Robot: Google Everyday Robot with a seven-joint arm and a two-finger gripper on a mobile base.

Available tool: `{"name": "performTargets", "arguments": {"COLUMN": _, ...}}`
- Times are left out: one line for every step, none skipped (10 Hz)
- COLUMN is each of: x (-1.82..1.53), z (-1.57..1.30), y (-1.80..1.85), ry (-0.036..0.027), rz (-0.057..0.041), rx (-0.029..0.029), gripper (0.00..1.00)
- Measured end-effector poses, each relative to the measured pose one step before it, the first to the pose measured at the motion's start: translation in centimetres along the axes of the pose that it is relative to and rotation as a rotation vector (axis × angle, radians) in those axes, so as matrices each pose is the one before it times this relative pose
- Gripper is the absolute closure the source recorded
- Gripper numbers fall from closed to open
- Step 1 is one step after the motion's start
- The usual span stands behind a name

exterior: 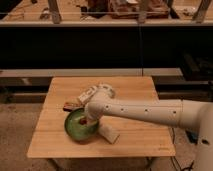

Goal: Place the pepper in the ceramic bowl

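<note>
The green ceramic bowl [74, 131] sits on the wooden table [140, 140], left of centre near the front. My gripper [89, 120] hangs over the right half of the bowl, at the end of the white arm that reaches in from the right. A small dark red bit, the pepper [85, 121], shows at the gripper's tip just above the bowl's inside. I cannot tell whether the gripper holds it or it lies in the bowl.
A flat brownish-red packet [71, 105] lies just behind the bowl. A white packet [109, 134] lies to the right of the bowl, partly under the arm. Another pale item [89, 92] lies further back. A dark shelf stands behind the table.
</note>
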Motion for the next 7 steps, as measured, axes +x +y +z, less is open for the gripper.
{"name": "performTargets", "arguments": {"x": -0.017, "z": 0.694, "y": 0.288, "ry": -0.01165, "rz": -0.01227, "rx": -0.00278, "gripper": 0.58}}
{"name": "performTargets", "arguments": {"x": 0.31, "z": 0.451, "y": 0.136, "ry": 0.00276, "rz": 0.00181, "rx": -0.00576, "gripper": 0.53}}
{"name": "performTargets", "arguments": {"x": 0.37, "z": 0.44, "y": 0.234, "ry": 0.00366, "rz": 0.00935, "rx": -0.00509, "gripper": 0.5}}
{"name": "performTargets", "arguments": {"x": 0.441, "z": 0.027, "y": -0.09, "ry": 0.00566, "rz": 0.01423, "rx": 0.01124, "gripper": 0.5}}
{"name": "performTargets", "arguments": {"x": 0.097, "z": 0.05, "y": 0.114, "ry": 0.0004, "rz": 0.00331, "rx": 0.00515, "gripper": 0.5}}
{"name": "performTargets", "arguments": {"x": -0.31, "z": 0.081, "y": -0.262, "ry": -0.00404, "rz": -0.00324, "rx": 0.00298, "gripper": 0.5}}
{"name": "performTargets", "arguments": {"x": -0.237, "z": 0.284, "y": -0.141, "ry": -0.00526, "rz": -0.00793, "rx": -0.00132, "gripper": 0.5}}
